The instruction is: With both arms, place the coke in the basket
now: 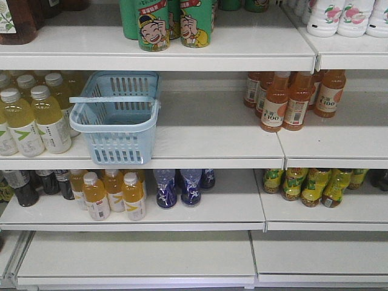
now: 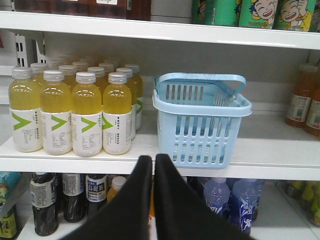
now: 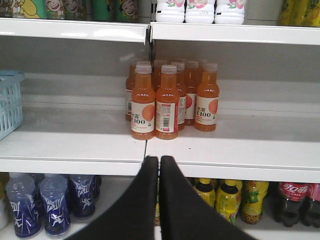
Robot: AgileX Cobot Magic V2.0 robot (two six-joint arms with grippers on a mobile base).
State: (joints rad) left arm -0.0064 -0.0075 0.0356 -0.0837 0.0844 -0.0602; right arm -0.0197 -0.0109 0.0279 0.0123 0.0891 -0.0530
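Observation:
The pale blue basket (image 1: 115, 130) stands on the middle shelf, its hoop handle lying across the rim; it holds nothing I can see. It also shows in the left wrist view (image 2: 200, 130) and at the left edge of the right wrist view (image 3: 9, 102). Coke bottles (image 3: 292, 195) with red labels and white script stand on the lower shelf at far right, only partly in view. My left gripper (image 2: 153, 159) is shut and empty, below and left of the basket's front. My right gripper (image 3: 159, 160) is shut and empty, in front of the middle shelf's edge, well left of the coke.
Yellow drink bottles (image 1: 36, 118) stand left of the basket. Orange drink bottles (image 1: 291, 100) with white labels stand to its right. Green cans (image 1: 173, 23) are on the top shelf. Orange (image 1: 112, 194), blue (image 1: 179, 187) and yellow-green bottles (image 1: 312, 185) fill the lower shelf.

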